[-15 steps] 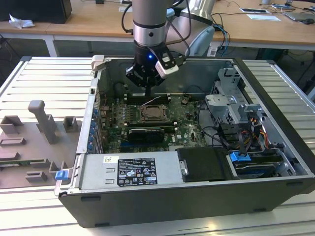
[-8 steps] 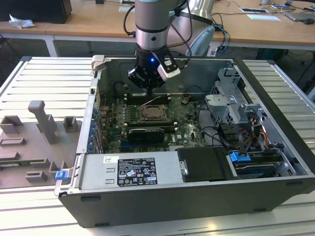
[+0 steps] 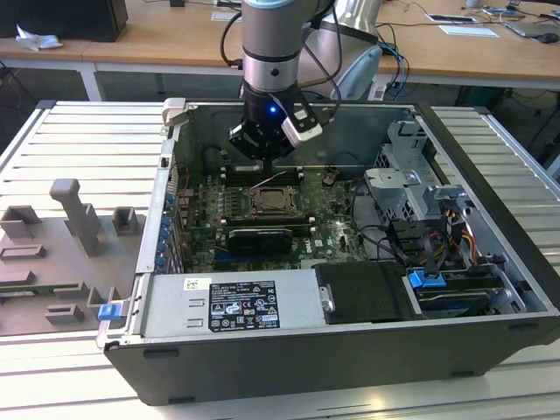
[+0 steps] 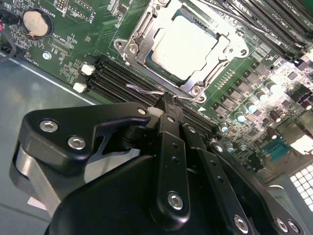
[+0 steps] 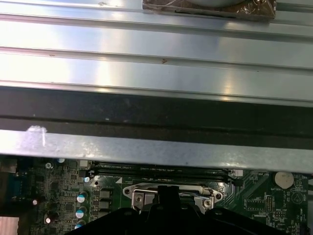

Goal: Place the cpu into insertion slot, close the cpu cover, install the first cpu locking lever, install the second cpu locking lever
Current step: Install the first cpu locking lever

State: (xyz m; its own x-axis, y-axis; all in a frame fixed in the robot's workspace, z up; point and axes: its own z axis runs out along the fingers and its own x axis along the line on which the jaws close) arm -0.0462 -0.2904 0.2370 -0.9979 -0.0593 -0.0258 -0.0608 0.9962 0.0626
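The cpu (image 4: 185, 46) lies pale and flat in the insertion slot (image 3: 273, 203) on the green board. The cpu cover (image 4: 133, 48), a grey metal frame, lies down around it. A thin wire locking lever (image 4: 143, 89) runs along the socket's near edge, between the socket and the black memory slots. My gripper (image 4: 167, 100) is shut, its black fingertips together and touching the lever's middle. In the first wrist view the gripper (image 5: 169, 192) is against the cover's edge (image 5: 146, 188). In the exterior view the gripper (image 3: 265, 156) hangs just above the socket's far side.
The open computer case (image 3: 289, 346) surrounds the board. Black memory slots (image 4: 122, 78) flank the socket, and a coin battery (image 4: 35, 23) sits nearby. Drive cages and cables (image 3: 429, 227) fill the exterior view's right. A grey fixture plate (image 3: 61, 245) lies outside on the exterior view's left.
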